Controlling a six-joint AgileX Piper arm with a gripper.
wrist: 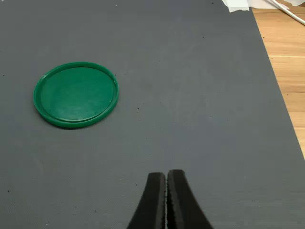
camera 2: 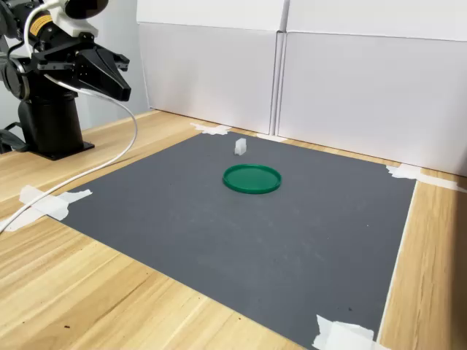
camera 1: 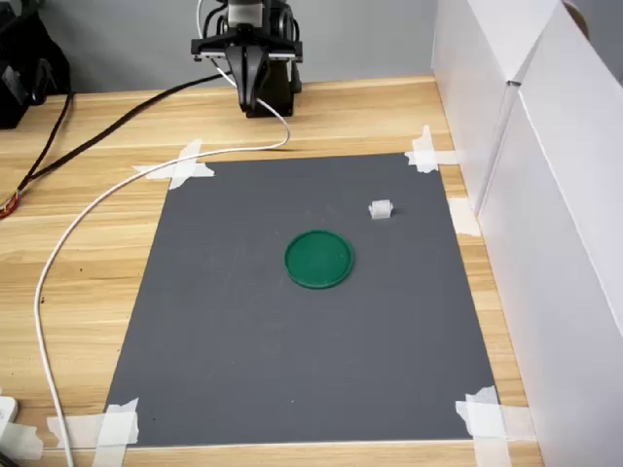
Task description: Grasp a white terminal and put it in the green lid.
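The white terminal (camera 1: 381,208) (camera 2: 240,146) is a tiny whitish block lying on the grey mat (camera 1: 292,341), just beyond the green lid (camera 1: 319,259) (camera 2: 252,178) (wrist: 76,94) toward the white wall. It is out of the wrist view. The lid lies flat near the mat's middle and holds nothing. My gripper (camera 2: 124,89) (wrist: 166,188) (camera 1: 255,97) hangs high above the mat's edge near the arm's base, far from both. Its two black fingers are pressed together with nothing between them.
White panels (camera 1: 545,195) wall the first exterior view's right side. A white cable (camera 1: 58,263) and black cables (camera 1: 97,126) run over the wooden table. White tape strips (camera 1: 185,165) hold the mat's corners. The arm's black base (camera 2: 47,124) stands at the second exterior view's left.
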